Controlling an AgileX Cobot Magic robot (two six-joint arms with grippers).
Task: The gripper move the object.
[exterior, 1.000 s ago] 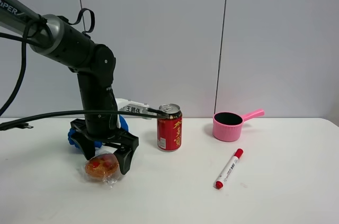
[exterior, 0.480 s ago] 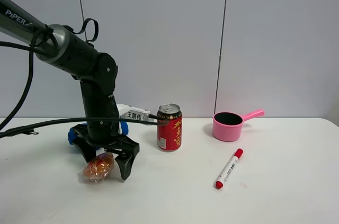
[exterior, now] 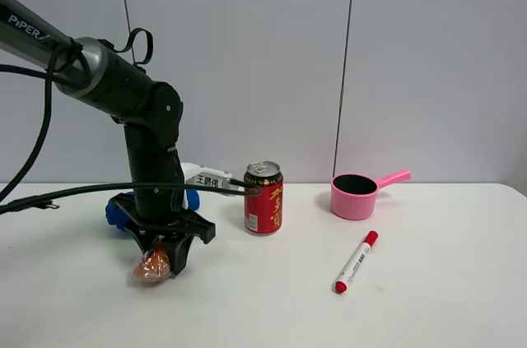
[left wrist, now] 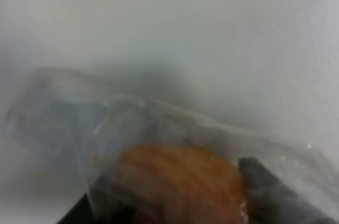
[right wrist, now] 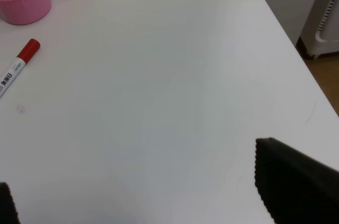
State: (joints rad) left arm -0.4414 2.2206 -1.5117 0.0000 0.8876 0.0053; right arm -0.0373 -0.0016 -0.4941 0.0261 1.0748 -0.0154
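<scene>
The object, a golden-brown pastry [exterior: 151, 266] in a clear crinkly wrapper, sits at the table's front left. My left gripper [exterior: 161, 256] points down and is shut on it, one black jaw on each side. In the left wrist view the pastry [left wrist: 177, 179] fills the space between my dark fingertips [left wrist: 265, 189], blurred, with the wrapper spread above it. My right gripper [right wrist: 132, 176] is open and empty over bare table; it is out of the exterior view.
A red can [exterior: 263, 197] stands right of the left arm, with a blue glove [exterior: 114, 213] behind the arm. A pink cup with a handle [exterior: 356, 196] and a red marker [exterior: 356, 262] lie to the right. The table's right edge [right wrist: 288, 49] shows in the right wrist view.
My left gripper's jaws have closed from wide open onto the pastry. The pastry now looks narrower between them.
</scene>
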